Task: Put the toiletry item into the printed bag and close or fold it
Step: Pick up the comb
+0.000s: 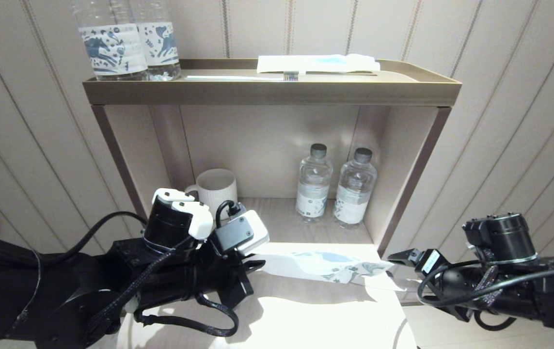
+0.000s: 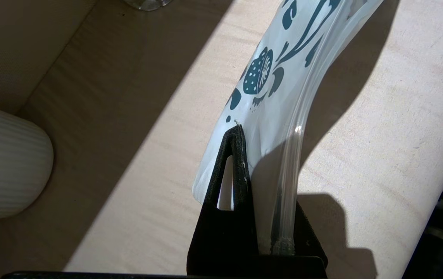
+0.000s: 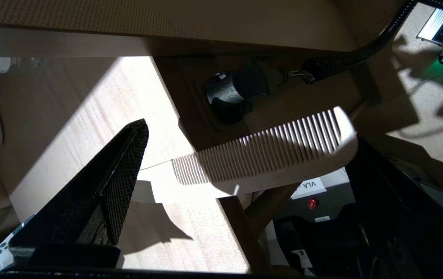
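Left gripper (image 2: 244,186) is clamped on one end of the printed bag (image 1: 325,264), holding it just above the table (image 1: 306,315) edge; right gripper (image 3: 221,170) stands wide open at the table's right edge, the white comb (image 3: 268,159) lying across it; advise aligning the comb lengthwise with the bag mouth; keep the left clamp steady

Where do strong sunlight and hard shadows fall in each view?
Head view: glare washes out the table near the printed bag. Left wrist view: the bag's shadow darkens the table diagonally. Right wrist view: sun strikes the comb; the shelf underside stays dark.
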Motion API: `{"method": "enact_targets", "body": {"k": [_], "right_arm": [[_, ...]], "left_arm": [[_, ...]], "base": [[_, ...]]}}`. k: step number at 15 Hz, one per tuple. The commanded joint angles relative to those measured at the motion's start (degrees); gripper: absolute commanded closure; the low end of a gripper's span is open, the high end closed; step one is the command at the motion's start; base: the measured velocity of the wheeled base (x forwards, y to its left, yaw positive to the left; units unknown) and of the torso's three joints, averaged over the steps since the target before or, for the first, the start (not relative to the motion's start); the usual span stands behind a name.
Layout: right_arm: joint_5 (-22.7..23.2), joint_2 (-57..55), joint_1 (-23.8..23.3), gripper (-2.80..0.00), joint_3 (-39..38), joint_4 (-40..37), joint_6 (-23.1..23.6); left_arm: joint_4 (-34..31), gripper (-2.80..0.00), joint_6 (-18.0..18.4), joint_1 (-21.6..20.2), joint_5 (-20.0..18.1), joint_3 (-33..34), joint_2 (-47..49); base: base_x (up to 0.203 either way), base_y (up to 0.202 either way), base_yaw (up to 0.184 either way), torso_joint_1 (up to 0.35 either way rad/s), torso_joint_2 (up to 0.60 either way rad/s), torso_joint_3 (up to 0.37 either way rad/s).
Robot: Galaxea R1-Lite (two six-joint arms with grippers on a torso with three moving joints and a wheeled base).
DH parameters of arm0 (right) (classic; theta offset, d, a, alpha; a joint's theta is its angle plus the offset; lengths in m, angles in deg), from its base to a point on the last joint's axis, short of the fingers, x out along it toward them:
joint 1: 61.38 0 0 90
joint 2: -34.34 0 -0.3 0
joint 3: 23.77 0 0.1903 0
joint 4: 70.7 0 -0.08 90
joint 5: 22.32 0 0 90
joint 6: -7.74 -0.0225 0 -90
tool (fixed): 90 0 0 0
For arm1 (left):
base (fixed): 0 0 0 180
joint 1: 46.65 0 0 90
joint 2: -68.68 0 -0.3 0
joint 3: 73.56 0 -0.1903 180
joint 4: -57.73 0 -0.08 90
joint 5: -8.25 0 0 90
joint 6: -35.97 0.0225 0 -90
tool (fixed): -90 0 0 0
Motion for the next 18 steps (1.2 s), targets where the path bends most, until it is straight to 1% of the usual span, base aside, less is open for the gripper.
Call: {"method": "enact_targets", "body": {"k": [1,6,8,13,14,18], "right_arm": [[0.08,-0.46,0.02,-2.8,0.33,0.15,-0.23],[0.0,-0.55,0.01,-2.8,0.55,0.15,0.03],[0.08,-0.46,0.01,-2.8,0.0,0.15,1.07],[0.07,-0.08,0.28,-2.8,-0.54,0.15,1.18],[0.17,-0.1,0.34,0.0,-0.63,0.23,1.27],[0.71,0.07,0.63,0.0,-1.84,2.15,2.45]], "left_arm": [[0.2,0.0,0.17,0.01,-0.04,0.01,0.4],[1.17,0.0,0.08,0.09,-0.04,-0.03,1.13],[1.26,0.0,0.08,0.09,-0.04,0.09,1.13],[1.43,0.0,0.17,0.09,-0.04,0.18,1.04],[1.34,0.0,0.17,0.09,-0.04,0.21,0.98],[1.38,0.0,0.08,0.09,-0.21,0.27,0.9]], "base": [[0.0,0.0,0.0,0.0,0.0,0.0],[0.0,0.0,0.0,0.0,0.0,0.0],[0.0,0.0,0.0,0.0,0.0,0.0],[0.0,0.0,0.0,0.0,0.0,0.0],[0.0,0.0,0.0,0.0,0.0,0.0],[0.0,0.0,0.0,0.0,0.0,0.0]]}}
